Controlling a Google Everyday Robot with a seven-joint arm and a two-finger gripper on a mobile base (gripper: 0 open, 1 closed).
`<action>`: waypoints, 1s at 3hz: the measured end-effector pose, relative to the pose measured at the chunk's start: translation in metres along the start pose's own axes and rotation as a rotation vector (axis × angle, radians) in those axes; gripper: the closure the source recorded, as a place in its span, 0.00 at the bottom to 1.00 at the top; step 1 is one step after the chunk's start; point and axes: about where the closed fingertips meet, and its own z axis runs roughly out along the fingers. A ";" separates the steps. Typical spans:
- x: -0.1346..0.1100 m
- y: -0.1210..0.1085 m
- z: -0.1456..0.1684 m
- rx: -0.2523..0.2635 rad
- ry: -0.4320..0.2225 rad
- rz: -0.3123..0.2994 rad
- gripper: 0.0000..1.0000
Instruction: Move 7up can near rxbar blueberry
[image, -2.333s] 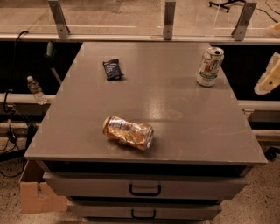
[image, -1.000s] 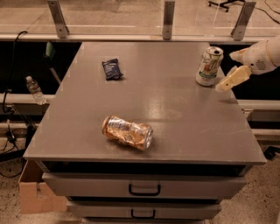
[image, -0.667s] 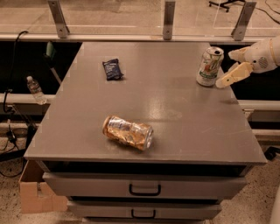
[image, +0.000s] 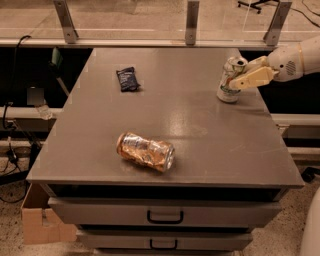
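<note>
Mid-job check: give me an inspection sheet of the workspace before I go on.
Surface: grey table, flat, no spills seen.
Job's things: soda can upright near the far right edge; snack bar flat at the far left, well apart from the can.
Clutter: crushed can on its side near the front, clear of a straight line between the soda can and the bar.
Grippers: gripper reaches in from the right, at the soda can's upper right side; the can stands on the table.
Cables: black cables hang left of the table, none on top.
Surroundings: drawers below, closed; cardboard box on the floor at left; railing posts behind.
</note>
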 end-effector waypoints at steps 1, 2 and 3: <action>-0.012 0.021 0.041 -0.095 -0.064 0.019 0.64; -0.013 0.029 0.061 -0.128 -0.088 0.034 0.87; -0.014 0.029 0.060 -0.128 -0.088 0.034 1.00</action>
